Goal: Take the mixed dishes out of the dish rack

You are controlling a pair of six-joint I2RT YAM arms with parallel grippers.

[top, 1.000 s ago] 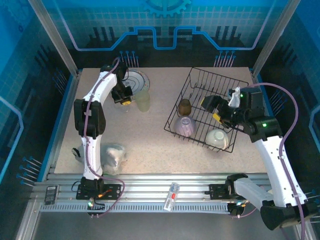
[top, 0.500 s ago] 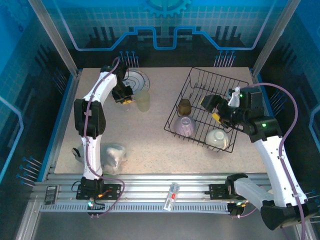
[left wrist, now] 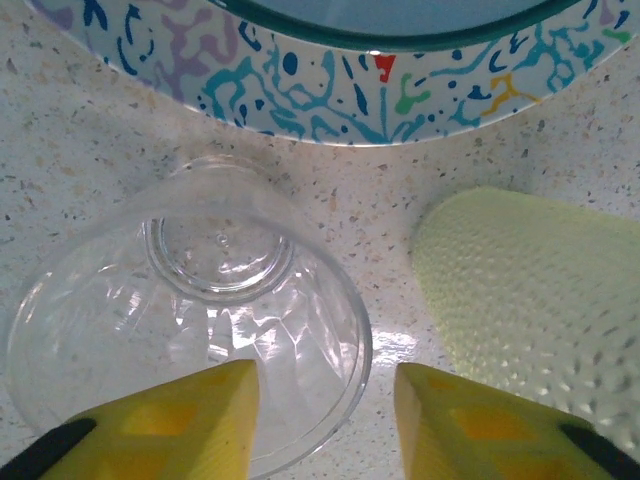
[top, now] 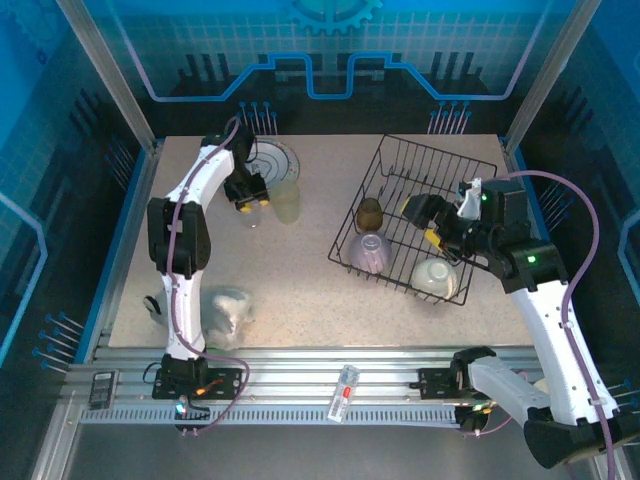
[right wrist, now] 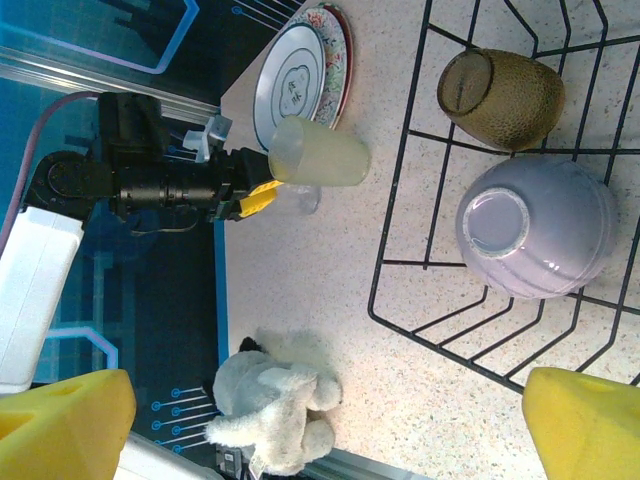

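The black wire dish rack (top: 440,170) stands at the right of the table. It holds a brown cup (top: 370,212) (right wrist: 505,95), an upturned lilac bowl (top: 368,250) (right wrist: 540,240) and a white bowl (top: 435,275). My right gripper (top: 425,222) (right wrist: 328,400) hovers over the rack, open and empty. At the far left lie a patterned plate (top: 275,158) (left wrist: 330,90), a pale green cup (top: 287,200) (left wrist: 530,290) and a clear cup (left wrist: 200,300) (right wrist: 308,198), upright on the table. My left gripper (top: 250,203) (left wrist: 325,385) is open astride the clear cup's near rim, one finger over its mouth and one outside, clear of the rim.
A white plush toy (top: 228,310) (right wrist: 275,405) lies near the front left, by the left arm's base. Bare speckled tabletop (top: 300,270) stretches between the plate group and the rack. Blue enclosure walls ring the table.
My left gripper's jaws have parted from the clear cup's rim, leaving the cup standing on the table. The right arm has shifted only slightly.
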